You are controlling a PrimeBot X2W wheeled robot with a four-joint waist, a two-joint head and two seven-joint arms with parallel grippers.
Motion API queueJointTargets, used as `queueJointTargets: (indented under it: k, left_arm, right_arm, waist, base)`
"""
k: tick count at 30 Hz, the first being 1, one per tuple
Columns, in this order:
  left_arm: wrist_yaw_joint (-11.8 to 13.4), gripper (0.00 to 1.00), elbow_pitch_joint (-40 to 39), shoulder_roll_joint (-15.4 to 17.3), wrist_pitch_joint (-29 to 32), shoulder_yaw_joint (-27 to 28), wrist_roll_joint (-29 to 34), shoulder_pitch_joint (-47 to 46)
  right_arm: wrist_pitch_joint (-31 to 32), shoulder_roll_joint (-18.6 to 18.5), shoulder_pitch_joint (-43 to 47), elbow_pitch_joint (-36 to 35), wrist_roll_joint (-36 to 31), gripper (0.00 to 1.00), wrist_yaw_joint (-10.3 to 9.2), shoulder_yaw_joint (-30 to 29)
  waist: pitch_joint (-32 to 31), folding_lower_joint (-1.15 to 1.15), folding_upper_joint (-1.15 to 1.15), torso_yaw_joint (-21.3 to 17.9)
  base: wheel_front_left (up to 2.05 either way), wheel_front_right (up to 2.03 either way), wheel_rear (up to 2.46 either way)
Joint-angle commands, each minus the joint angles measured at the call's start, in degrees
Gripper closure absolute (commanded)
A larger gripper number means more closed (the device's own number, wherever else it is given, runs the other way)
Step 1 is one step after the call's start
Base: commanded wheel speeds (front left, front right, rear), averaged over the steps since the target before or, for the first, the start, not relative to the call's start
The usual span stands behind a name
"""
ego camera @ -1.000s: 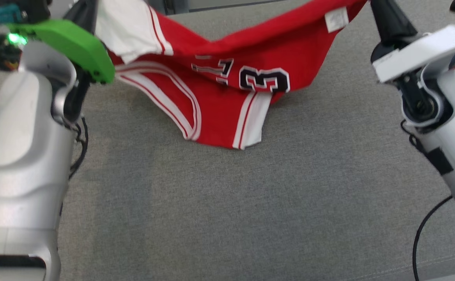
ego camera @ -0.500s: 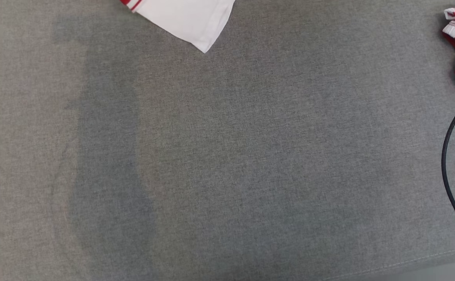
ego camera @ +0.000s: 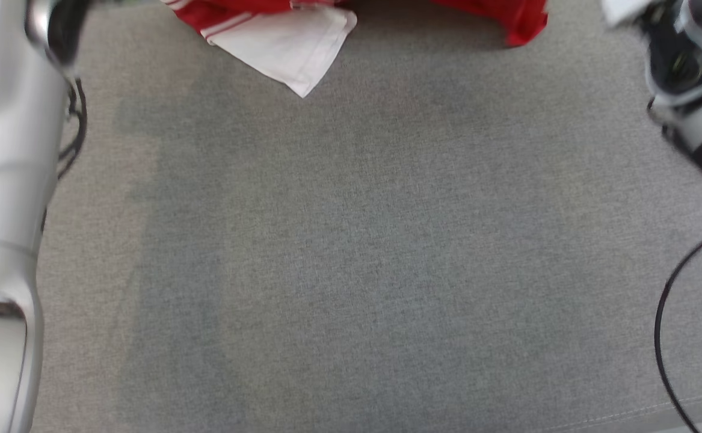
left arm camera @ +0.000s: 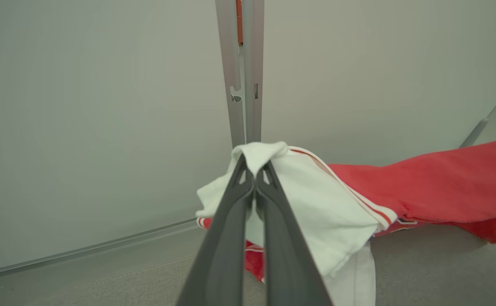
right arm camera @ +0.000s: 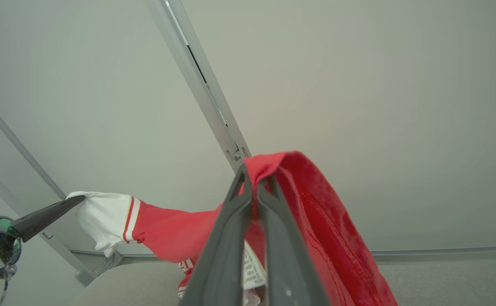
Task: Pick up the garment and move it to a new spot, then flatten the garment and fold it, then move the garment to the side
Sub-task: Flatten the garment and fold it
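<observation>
though the head's view had shifted, the garment still hung between left gripper, clenched on its white sleeve, and right gripper, clenched on red cloth.

Garment red, with a white sleeve and thin red-white stripe trim, upper middle of frame. Worktop mottled grey weave. Fingers dark grey. Arm shells silver-white. Cable black, lower right. Wall pale grey-green.
</observation>
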Motion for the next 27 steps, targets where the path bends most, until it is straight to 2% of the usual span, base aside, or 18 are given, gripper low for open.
queueJointTargets:
  k: [1, 7, 12, 17, 20, 23, 27]
  left_arm:
    - [-0.12, 1.0, -1.49, 1.64, 1.61, -1.55, -1.88, 2.9]
    - [-0.14, 1.0, -11.71, 8.34, 11.92, -9.77, -12.53, 17.65]
    - [-0.14, 1.0, -20.99, 14.21, 21.83, -13.93, -19.94, 28.67]
    - [0.02, 1.0, -32.08, 21.26, 34.19, -16.8, -26.32, 38.9]
    - [1.77, 1.0, -39.85, 25.09, 40.52, -17.51, -29.96, 43.88]
    - [4.56, 1.0, -48.67, 29.21, 46.84, -18.18, -33.94, 48.41]
    - [8.24, 1.0, -59.15, 34.14, 52.19, -18.65, -37.65, 53.02]
  right_arm:
    - [0.25, -0.65, 2.7, -0.44, 1.26, 1.0, 0.02, 1.18]
    - [3.56, -2.53, 13.4, -3.62, 5.54, 1.0, 0.02, 8.01]
    - [8.28, -5.31, 20.59, -7.39, 8.44, 1.0, 0.02, 13.05]
    - [14.34, -9.48, 26.99, -11.36, 11.61, 1.0, 0.02, 17.34]
    - [18.03, -12.47, 29.79, -13.79, 12.72, 1.0, 0.03, 19.48]
    - [21.99, -15.43, 32.28, -16.53, 14.18, 1.0, 0.03, 21.49]
    - [27.01, -19.37, 34.99, -19.77, 15.78, 1.0, 0.03, 23.3]
  waist:
    - [-4.4, -0.01, 0.0, 0.28]
    - [-11.79, -0.01, 0.0, -0.02]
    - [-16.52, -0.01, 0.0, -0.35]
    - [-21.03, -0.01, 0.0, -0.66]
    - [-22.02, -0.01, 0.0, -0.71]
    - [-22.64, -0.01, 0.0, -0.91]
    - [-23.01, -0.01, 0.0, -1.32]
  base:
    - [0.0, 0.0, 0.0]
    - [0.0, 0.0, 0.0]
    - [0.0, 0.0, 0.0]
    - [0.0, 0.0, 0.0]
    - [0.0, 0.0, 0.0]
    - [0.0, 0.0, 0.0]
    - [0.0, 0.0, 0.0]
